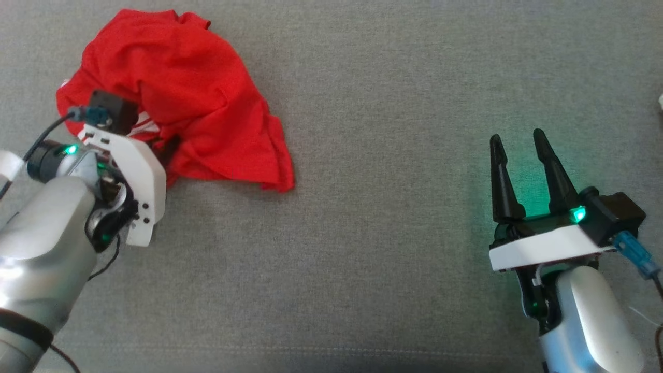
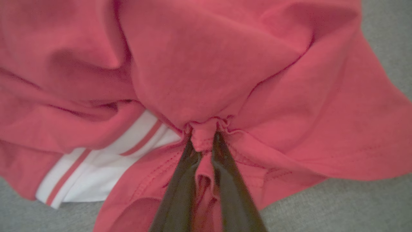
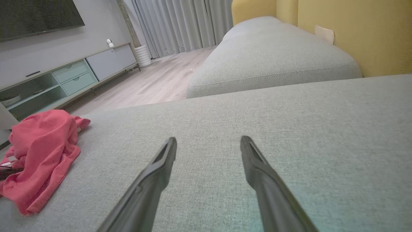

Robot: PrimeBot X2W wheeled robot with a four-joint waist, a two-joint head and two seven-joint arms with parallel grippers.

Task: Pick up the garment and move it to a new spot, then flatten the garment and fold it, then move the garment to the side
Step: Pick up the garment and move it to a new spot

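Observation:
The garment (image 1: 181, 98) is a crumpled red shirt with a white, red-striped trim (image 2: 106, 158), bunched at the upper left of the grey sofa cushion (image 1: 362, 233). My left gripper (image 2: 203, 137) is shut on a pinched fold of the garment's hem (image 2: 202, 130), the two dark fingers nearly together with red cloth between them. In the head view that gripper's fingers (image 1: 168, 147) are buried in the cloth's near edge. My right gripper (image 1: 518, 137) hovers open over bare cushion far to the right, holding nothing. The garment (image 3: 42, 151) lies at the far left of the right wrist view.
A second sofa section (image 3: 270, 54) stands beyond the cushion against a yellow backrest (image 3: 354, 29). Wooden floor (image 3: 154, 80), a low TV cabinet (image 3: 64, 80) and grey curtains (image 3: 180, 22) lie past the cushion's edge. A small pale object (image 1: 660, 101) sits at the right border.

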